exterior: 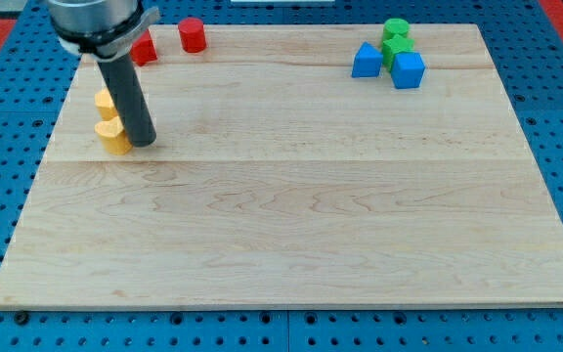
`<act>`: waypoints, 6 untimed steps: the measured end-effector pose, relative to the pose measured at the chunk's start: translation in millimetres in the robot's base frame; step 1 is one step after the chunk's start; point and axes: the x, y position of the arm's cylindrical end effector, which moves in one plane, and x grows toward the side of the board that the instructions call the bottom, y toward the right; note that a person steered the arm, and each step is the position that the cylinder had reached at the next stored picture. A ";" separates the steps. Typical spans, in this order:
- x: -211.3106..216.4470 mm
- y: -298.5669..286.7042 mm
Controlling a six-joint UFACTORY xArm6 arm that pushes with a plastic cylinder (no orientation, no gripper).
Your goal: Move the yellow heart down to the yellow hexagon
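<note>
Pushing well means getting my tip [143, 143] behind the far yellow block [105, 100], not the heart, half hidden by the rod; it now touches the near yellow block's [115, 137] right side on the pale wooden worktop [291, 205], holding nothing.

Board [291, 205] looks like pale wood, smooth with visible grain. Rod [130, 98] is matt dark, blue pegboard [555, 117] underneath looks perforated.

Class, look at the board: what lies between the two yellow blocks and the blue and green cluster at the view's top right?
Only bare wooden board, plus my tip beside the yellow blocks; the cluster stands apart, as the camera view shows.
</note>
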 end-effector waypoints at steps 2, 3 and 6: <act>35.8 -74.2; 21.0 -95.3; -42.0 -47.9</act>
